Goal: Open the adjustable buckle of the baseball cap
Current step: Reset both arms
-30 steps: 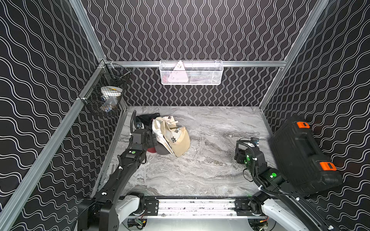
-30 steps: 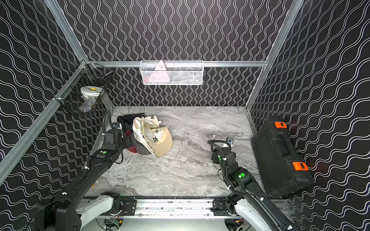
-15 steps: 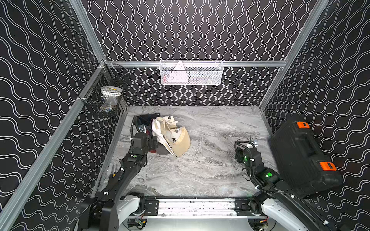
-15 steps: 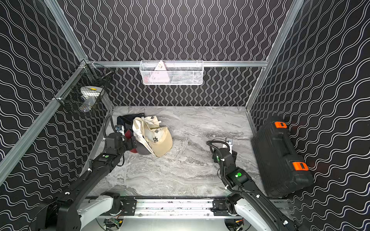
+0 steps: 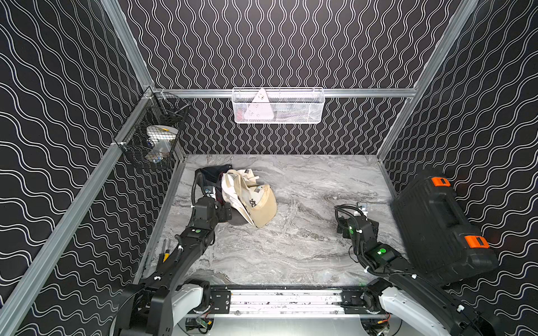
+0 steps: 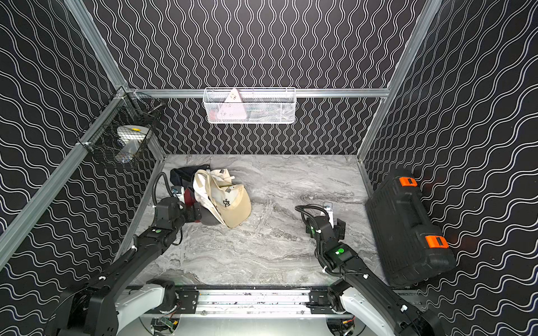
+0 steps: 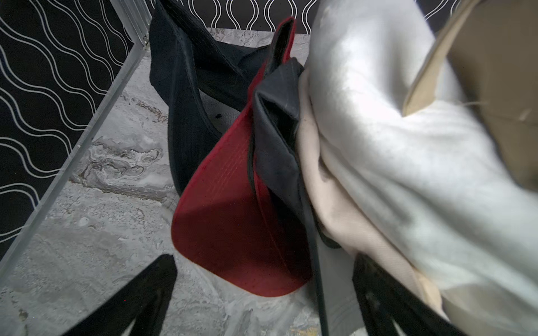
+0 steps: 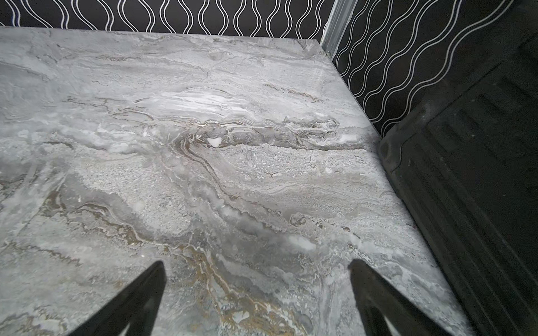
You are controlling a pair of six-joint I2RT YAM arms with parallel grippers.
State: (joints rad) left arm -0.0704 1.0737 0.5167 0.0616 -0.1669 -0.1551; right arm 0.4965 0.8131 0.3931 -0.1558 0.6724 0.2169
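Observation:
A pile of baseball caps lies at the back left of the marble table (image 5: 291, 247). A beige cap (image 5: 260, 203) (image 6: 233, 205) with a dark logo sits on top. Under it are a white cap (image 7: 393, 145), a dark cap with a red brim (image 7: 233, 221) and a black cap (image 7: 186, 96). Small grey squares show on the pale caps; I cannot tell whether one is the buckle. My left gripper (image 5: 228, 211) (image 6: 198, 214) (image 7: 265, 261) is open at the pile's near-left side, its jaws either side of the red brim's tip without gripping it. My right gripper (image 5: 357, 228) (image 6: 324, 225) (image 8: 256, 264) is open over bare marble.
A black case with orange latches (image 5: 436, 224) (image 8: 480, 174) leans against the right wall, close to my right gripper. A white wire basket (image 5: 278, 106) hangs on the back wall. A black wire basket (image 5: 154, 139) hangs on the left wall above the caps.
My left gripper has drawn slightly toward the front beside the caps. My right arm has pulled back a little and its jaws stand wider apart.

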